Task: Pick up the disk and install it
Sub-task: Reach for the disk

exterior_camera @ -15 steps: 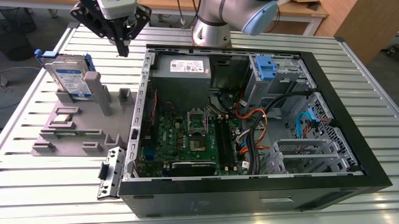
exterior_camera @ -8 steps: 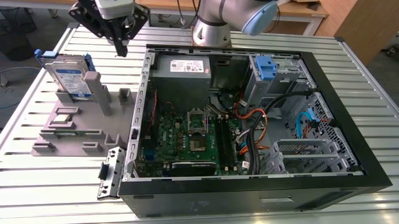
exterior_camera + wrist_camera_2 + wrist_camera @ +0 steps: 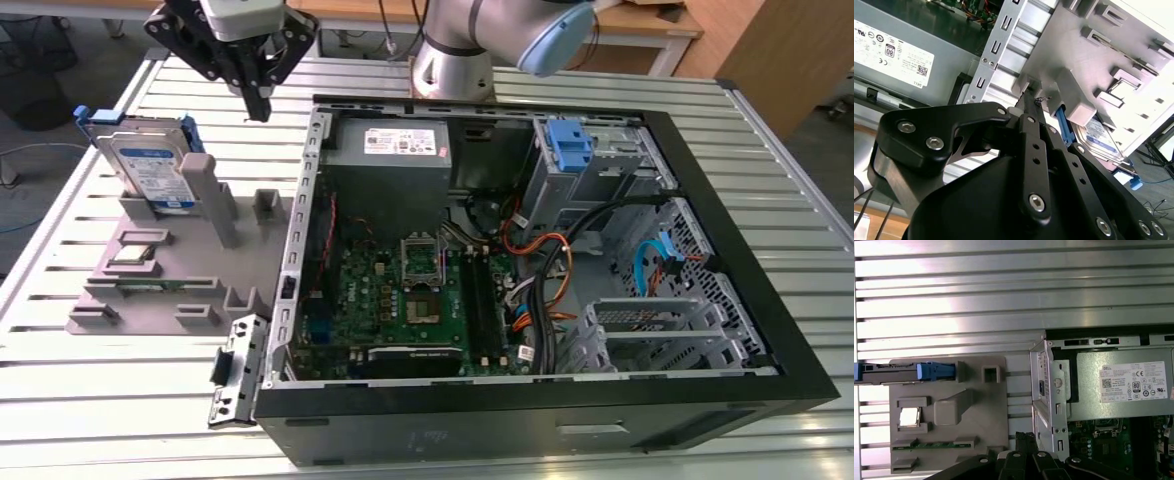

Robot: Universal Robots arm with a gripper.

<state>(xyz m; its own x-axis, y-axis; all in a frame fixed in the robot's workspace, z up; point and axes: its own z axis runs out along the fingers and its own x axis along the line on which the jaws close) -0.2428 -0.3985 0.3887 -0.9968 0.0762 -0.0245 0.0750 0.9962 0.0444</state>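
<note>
Exterior view: our gripper, pressed together and empty, hangs near the upright disk; descending unopened, we could topple it.

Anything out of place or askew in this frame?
Nothing spilled or damaged. The disk stands on edge in its grey fixture, which looks deliberate. A metal bracket by the case lies slightly askew.

Exterior view high above the case; both wrist views close on the grey fixture and power supply.
</note>
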